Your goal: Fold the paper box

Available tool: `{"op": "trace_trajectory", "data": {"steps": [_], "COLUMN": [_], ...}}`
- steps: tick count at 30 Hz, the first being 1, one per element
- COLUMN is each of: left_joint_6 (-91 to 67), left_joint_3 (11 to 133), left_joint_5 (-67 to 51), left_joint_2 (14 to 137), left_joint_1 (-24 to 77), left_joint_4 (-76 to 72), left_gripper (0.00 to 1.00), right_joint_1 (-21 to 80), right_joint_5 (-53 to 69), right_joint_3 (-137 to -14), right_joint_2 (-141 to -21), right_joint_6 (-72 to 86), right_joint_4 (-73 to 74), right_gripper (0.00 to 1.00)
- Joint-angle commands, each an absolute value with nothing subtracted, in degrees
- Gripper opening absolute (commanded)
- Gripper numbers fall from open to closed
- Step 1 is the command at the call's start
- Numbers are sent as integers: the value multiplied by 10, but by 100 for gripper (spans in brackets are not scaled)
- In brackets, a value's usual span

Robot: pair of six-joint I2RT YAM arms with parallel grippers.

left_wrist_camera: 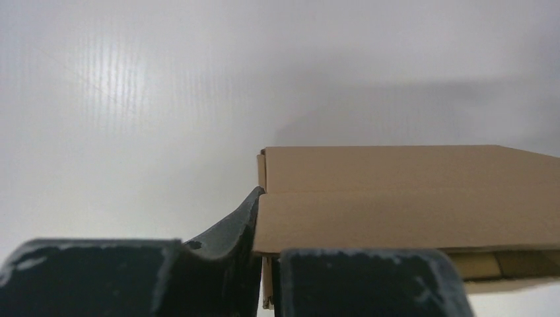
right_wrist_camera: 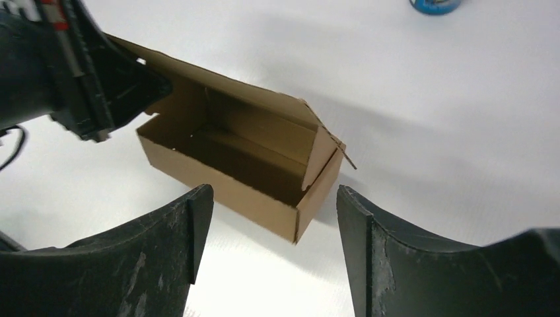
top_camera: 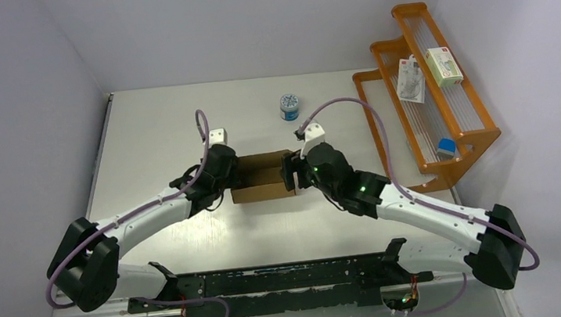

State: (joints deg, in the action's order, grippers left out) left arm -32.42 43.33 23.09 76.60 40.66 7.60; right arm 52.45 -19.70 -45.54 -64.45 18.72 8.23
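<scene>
One paper box [top_camera: 262,178], lid raised. Left gripper [left_wrist_camera: 267,277] clamps the box's left end. Right gripper [right_wrist_camera: 274,195] stands open near its right end. One tin [top_camera: 290,106] lies behind the box.

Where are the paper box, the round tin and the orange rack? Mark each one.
paper box [right_wrist_camera: 251,201], right wrist view, on its near long wall.
round tin [top_camera: 290,106], top view, on its lid.
orange rack [top_camera: 459,162], top view, on its near end panel.
</scene>
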Motion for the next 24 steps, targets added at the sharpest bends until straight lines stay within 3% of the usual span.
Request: {"op": "trace_trajectory", "data": {"steps": [1,6,17,24], "left_joint_6": [-303,-283,-233,-221], "left_joint_3": [421,379,286,231], "left_joint_5": [293,308,323,298], "left_joint_2": [775,761,728,683], "left_joint_1": [410,414,442,449], "left_joint_4": [36,-34,-149,-182], "left_gripper": [12,12,13,20], "right_joint_1": [520,512,496,497], "right_joint_5": [-183,-174,-203,-168], "right_joint_3": [-458,-506,-596,-558], "right_joint_2": [-602,-618,-774,-804], "right_joint_6": [151,128,109,122], "right_joint_4": [68,67,39,43], "right_gripper": [75,79,73,69]}}
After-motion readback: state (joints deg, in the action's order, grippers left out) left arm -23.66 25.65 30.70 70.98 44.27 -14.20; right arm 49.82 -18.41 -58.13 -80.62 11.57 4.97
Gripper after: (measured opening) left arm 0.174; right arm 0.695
